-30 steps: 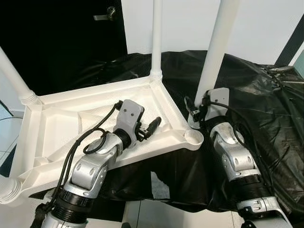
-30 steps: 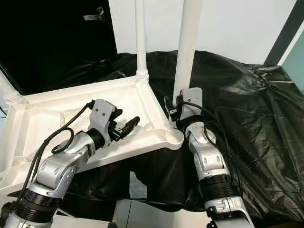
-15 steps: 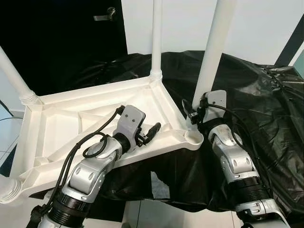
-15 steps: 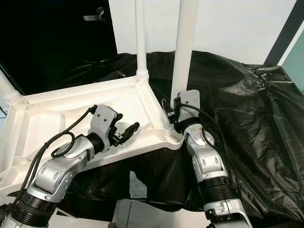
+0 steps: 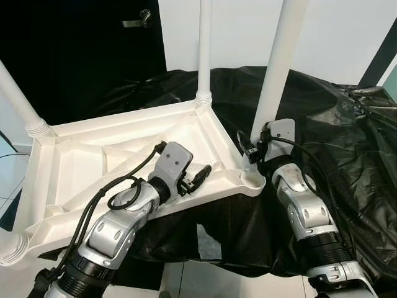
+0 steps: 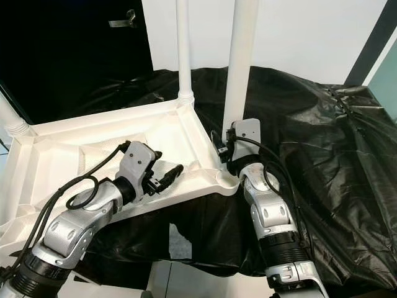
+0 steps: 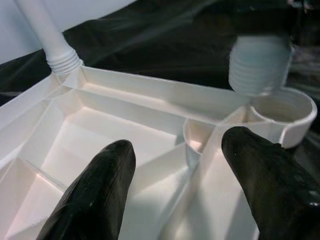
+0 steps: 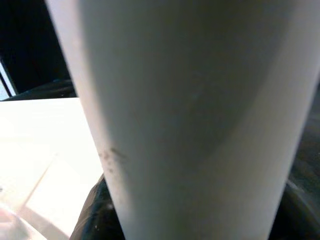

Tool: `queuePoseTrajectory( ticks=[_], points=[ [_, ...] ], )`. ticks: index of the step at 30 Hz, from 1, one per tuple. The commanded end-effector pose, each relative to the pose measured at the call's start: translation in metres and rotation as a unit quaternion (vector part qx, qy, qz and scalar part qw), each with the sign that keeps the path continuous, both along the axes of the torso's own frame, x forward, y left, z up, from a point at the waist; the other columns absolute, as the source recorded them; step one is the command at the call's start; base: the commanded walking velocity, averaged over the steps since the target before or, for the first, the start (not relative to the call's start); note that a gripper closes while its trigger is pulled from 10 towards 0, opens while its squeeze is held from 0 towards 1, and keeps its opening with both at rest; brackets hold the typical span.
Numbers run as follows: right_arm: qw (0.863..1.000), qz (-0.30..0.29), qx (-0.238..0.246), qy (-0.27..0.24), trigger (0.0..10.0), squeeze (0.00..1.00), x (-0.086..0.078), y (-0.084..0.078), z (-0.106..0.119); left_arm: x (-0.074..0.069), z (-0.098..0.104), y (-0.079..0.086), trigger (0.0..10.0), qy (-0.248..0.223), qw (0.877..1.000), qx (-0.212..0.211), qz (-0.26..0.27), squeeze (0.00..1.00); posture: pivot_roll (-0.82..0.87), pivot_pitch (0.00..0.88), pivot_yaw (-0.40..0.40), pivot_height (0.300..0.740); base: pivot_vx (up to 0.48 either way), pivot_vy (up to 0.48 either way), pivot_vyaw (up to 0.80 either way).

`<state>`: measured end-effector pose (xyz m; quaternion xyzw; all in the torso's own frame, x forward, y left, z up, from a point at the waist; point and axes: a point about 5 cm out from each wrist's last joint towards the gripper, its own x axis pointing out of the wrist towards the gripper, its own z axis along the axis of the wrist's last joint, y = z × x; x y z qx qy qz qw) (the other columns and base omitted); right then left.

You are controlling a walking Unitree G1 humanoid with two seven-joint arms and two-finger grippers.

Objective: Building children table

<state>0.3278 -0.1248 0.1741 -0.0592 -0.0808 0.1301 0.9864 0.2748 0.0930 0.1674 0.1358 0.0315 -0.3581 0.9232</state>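
On a surface draped in black sheet (image 5: 322,112), the white tabletop (image 5: 80,155) lay upside down, three fitted legs (image 5: 204,49) pointing straight up. Beside its near corner socket (image 5: 253,179), the right gripper (image 5: 253,149) held a fourth leg (image 5: 278,62) upright, fingers apparently pinching it, though they were mostly hidden. The left gripper (image 5: 200,174) hovered over the underside, forearm bent inward, fingers (image 7: 100,195) spread. No writing was legible.

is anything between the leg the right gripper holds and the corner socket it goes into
Nothing visible. The white plastic table leg in the right gripper hangs with its threaded end just above the open round corner socket of the upturned white tabletop, slightly off-centre.
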Motion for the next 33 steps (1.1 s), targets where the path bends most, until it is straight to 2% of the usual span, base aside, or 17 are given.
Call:
queuePoseTrajectory(
  ticks=[1, 33],
  points=[
    [1.0, 0.004, 0.006, 0.002, 10.0, 0.0, -0.0017, 0.0018, 0.0001, -0.0103, -0.0036, -0.0079, 10.0, 0.027, 0.994, 0.011, -0.102, 0.0, 0.08, 0.0, -0.001, 0.74, 0.0, 0.0, 0.0],
    [1.0, 0.011, 0.007, 0.009, 10.0, 0.0, -0.0035, 0.0076, -0.0033, -0.0168, -0.0112, -0.0096, 10.0, 0.037, 0.991, 0.039, -0.123, 0.0, 0.09, 0.0, -0.01, 0.74, 0.0, 0.0, 0.0]
  ],
)
